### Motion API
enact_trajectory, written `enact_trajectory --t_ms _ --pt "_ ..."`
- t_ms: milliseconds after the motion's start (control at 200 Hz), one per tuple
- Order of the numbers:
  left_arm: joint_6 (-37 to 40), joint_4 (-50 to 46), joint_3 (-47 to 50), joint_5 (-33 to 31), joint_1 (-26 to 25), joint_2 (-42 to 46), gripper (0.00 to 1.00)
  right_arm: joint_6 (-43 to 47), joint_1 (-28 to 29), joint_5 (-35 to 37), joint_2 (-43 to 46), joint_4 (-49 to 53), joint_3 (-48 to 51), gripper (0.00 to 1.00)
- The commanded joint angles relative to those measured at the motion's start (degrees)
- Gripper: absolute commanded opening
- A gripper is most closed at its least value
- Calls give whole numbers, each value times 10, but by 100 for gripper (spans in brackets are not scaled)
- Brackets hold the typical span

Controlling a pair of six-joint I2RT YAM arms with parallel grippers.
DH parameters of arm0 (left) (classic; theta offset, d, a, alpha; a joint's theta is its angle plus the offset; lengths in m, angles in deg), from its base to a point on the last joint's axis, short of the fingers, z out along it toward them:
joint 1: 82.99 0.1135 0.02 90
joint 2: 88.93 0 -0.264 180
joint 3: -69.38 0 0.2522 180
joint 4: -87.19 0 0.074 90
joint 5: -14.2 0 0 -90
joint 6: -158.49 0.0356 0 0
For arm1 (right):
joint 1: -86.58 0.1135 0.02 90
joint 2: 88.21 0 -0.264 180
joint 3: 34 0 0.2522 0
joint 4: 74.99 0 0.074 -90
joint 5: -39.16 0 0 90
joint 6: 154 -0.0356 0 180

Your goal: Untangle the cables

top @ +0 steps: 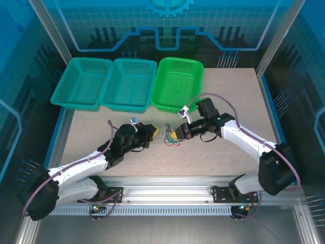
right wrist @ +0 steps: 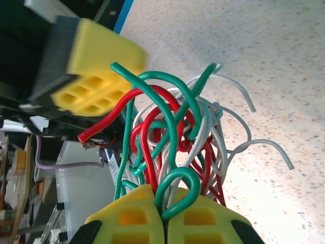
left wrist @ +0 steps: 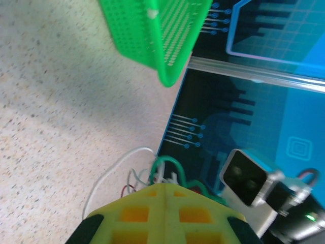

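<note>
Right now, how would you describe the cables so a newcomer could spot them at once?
Above the table, look just in front of the bright green basket. The cables are a small knot of thin green, red and white curly wires clamped in the right gripper, unlike the thick purple-grey arm cables.

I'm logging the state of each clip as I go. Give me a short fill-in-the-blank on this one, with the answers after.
1. The right gripper is shut on the cables, which are green, red and ___.
2. At the far edge of the table stand ___ baskets in a row.
3. In the top view, the bright green basket is at the ___ end of that row.

Missing words: white; three; right.
</note>
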Motion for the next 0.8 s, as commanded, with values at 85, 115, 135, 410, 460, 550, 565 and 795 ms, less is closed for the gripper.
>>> enact_trajectory --t_ms 85,115,135,410,460,550,565,795 --pt "87 -86 -16 -14 25 61 0 -14 -28 -41 10 -9 23 0" --pt "101 -96 -21 -4 26 59 11 -18 -30 -52 11 -14 22 0" --pt "107 -98 -25 3 26 57 21 -23 -31 -61 11 -20 22 0" --pt "17 81 -18 50 26 -41 62 -111 -60 -99 31 -90 4 0" --pt "14 98 -31 59 26 -59 64 -121 -62 -100 33 -99 -2 0" --pt "13 125 -61 94 26 -97 65 -132 -64 -101 34 -110 -11 0" --pt "13 128 -68 101 26 -103 66 -135 -64 -102 34 -114 -11 0" --pt "-17 197 -80 78 22 -138 49 -156 -64 -91 39 -140 -3 0"
